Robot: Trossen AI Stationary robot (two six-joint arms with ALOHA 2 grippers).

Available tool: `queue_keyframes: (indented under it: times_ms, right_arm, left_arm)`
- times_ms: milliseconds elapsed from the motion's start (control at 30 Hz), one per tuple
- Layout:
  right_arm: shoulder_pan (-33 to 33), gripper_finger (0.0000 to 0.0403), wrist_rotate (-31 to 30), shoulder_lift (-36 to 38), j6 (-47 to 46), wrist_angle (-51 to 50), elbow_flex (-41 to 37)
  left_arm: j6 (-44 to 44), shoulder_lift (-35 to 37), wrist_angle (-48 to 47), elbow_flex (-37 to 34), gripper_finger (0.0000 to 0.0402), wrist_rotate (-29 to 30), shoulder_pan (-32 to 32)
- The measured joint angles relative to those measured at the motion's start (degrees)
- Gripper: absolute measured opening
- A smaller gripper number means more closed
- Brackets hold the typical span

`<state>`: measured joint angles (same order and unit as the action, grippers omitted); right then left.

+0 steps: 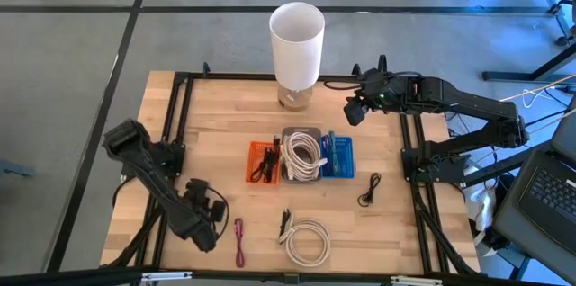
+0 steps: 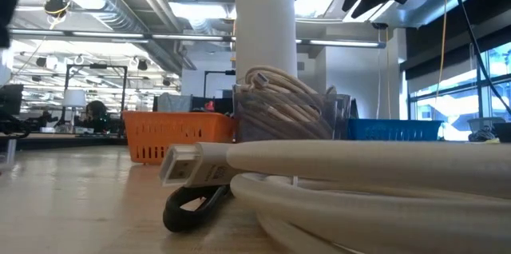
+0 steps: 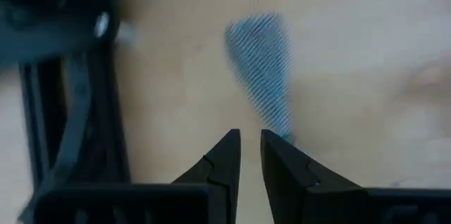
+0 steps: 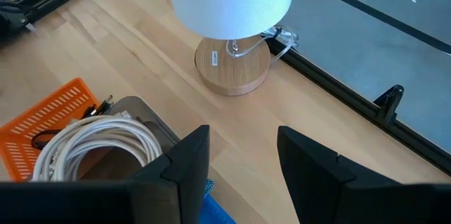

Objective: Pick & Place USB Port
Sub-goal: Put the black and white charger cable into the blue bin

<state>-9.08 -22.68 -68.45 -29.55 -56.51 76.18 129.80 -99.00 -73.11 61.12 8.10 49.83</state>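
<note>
The left gripper sits low over the tabletop at the near left, fingers nearly together and holding nothing, just beside the pink cable. Farther back, the right gripper hangs partly open and empty near the lamp.

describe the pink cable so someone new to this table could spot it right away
Start at the row of three small bins mid-table, then drop to the front edge, where loose cables lie. The pink cable is the thin folded strand left of the thick white cable coil, just right of the left gripper. It alone is pink.
</note>
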Motion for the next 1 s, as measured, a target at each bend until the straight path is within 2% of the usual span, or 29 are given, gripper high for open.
queue_keyframes:
  times_ms: [67, 200, 500, 600, 733, 867, 1000]
  right_arm:
    - [0.00, 0.0170, 0.00, 0.00, 0.01, 0.00, 0.00]
    - [0.00, 0.0170, -0.02, 0.00, 0.01, 0.54, 0.00]
    - [0.00, 0.0170, -0.06, 0.00, 0.23, 2.53, 0.00]
    - [0.00, 0.0170, -0.02, 0.00, 0.23, 2.52, 0.00]
    - [0.01, 0.0170, 0.22, 0.00, 0.23, 2.51, 0.00]
    - [0.00, 0.0170, 0.24, 0.00, 0.18, 2.47, 0.00]
    - [0.01, 0.0170, 0.26, 0.00, 0.18, 2.47, 0.00]
  left_arm:
    - [1.38, -1.12, 1.66, -0.02, 0.0051, -2.85, 0.63]
    - [1.81, -1.88, 6.94, 0.00, 0.0062, -3.43, 1.21]
    - [2.03, -1.86, 8.95, -0.35, 0.0126, -3.43, -0.16]
    - [2.33, -1.86, 10.78, -2.21, 0.0143, -3.21, -0.19]
    - [2.71, -1.45, 18.42, -6.77, 0.0155, -3.06, -0.16]
    - [2.92, -1.16, 20.97, -8.88, 0.0153, -2.68, -0.16]
    - [2.51, -0.15, 20.03, -8.83, 0.0105, -2.93, -0.34]
